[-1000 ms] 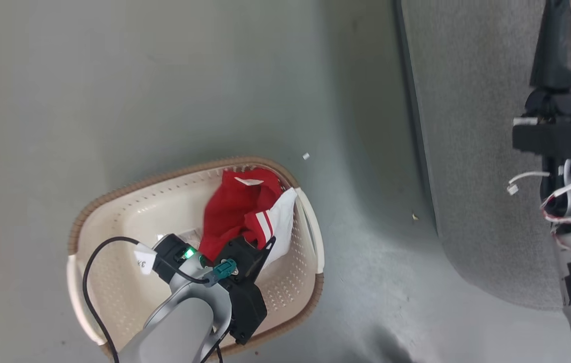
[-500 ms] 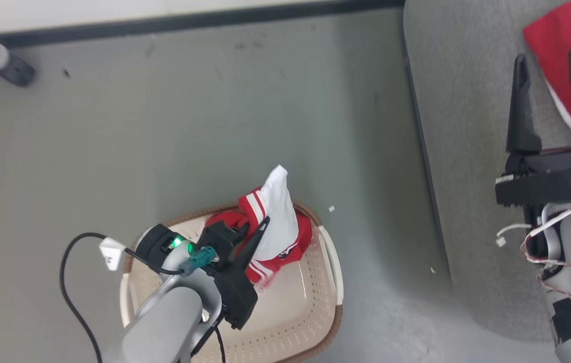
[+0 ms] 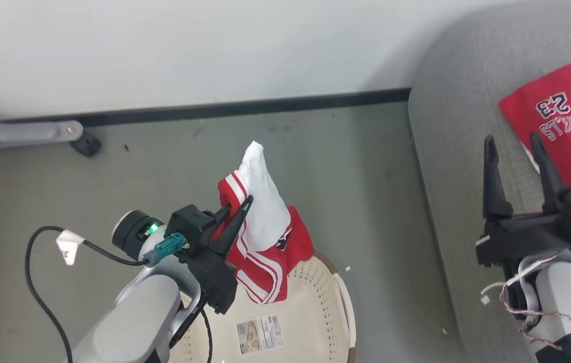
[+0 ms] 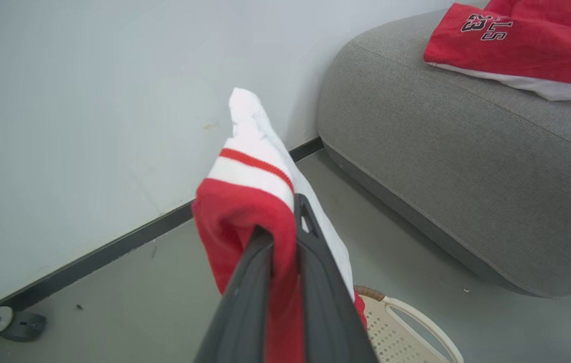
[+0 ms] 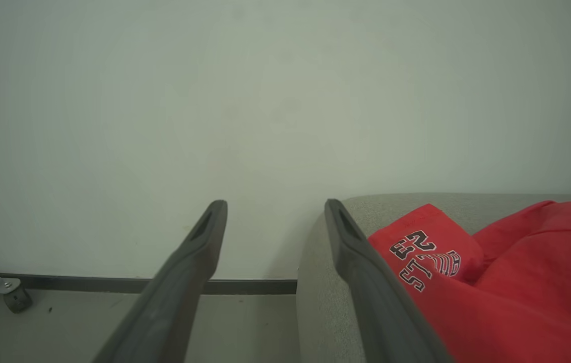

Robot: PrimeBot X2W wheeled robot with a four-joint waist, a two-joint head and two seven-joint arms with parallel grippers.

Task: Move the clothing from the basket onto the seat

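My left gripper [image 3: 239, 205] is shut on a red garment with white panel and stripes [image 3: 260, 237], which hangs lifted above the cream basket [image 3: 338, 307]. In the left wrist view the same garment [image 4: 250, 201] drapes over the closed fingers [image 4: 315, 282]. The basket shows a label on its floor and no other clothing. A second red garment with navy-and-white lettering [image 3: 562, 131] lies on the grey seat [image 3: 456, 151] at the right. My right gripper [image 3: 512, 143] stands open above the seat beside that garment, with nothing between its fingers [image 5: 189, 267].
A pale wall with a dark baseboard [image 3: 214, 108] runs along the back. A grey metal bracket with a black foot [image 3: 38, 133] sits at the left by the wall. Grey floor [image 3: 366, 176] separates basket and seat.
My left gripper has lifted the red and white garment up out of the basket. The head view has tilted upward, bringing the wall and more of the seat into view.
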